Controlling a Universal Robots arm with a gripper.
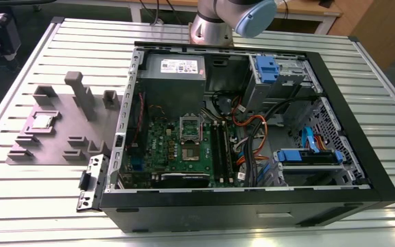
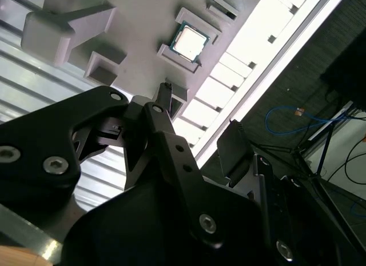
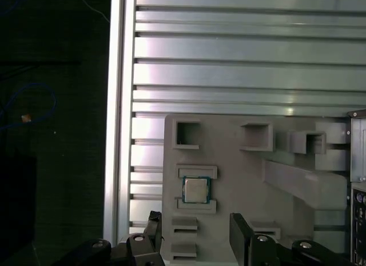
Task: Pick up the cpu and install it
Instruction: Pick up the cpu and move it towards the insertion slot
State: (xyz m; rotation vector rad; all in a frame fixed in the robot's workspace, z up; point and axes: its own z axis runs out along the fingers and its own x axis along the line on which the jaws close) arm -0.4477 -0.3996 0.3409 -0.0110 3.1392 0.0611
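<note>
Near the edge of the grey holder that faces away from the computer case, the cpu lies flat in a shallow square seat (metal top up). The holder rests on the slatted table, toward the table's edge at the exterior view's left. In the first wrist view the claw hangs over the holder with its fingers spread apart, and the cpu lies just beyond the gap, clear of both tips.
</note>
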